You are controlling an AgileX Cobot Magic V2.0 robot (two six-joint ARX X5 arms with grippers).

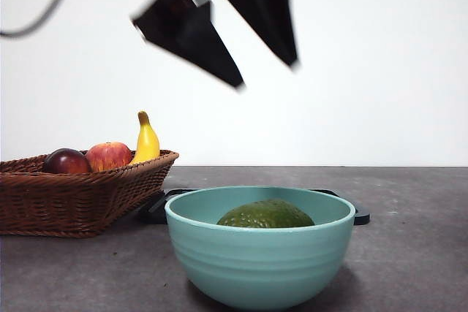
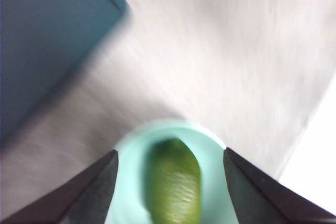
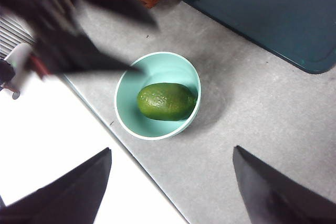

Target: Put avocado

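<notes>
One avocado already lies on its side in the mint bowl on the counter, so you would judge the placing done. Your left claw hangs well above that bowl, spread wide and holding nothing; its wrist view looks down on the fruit between the two tips, the long axis running straight away between them. Your right claw is also wide apart and empty, higher and off to one side. The left is the nearer, with the fruit directly below it.
</notes>
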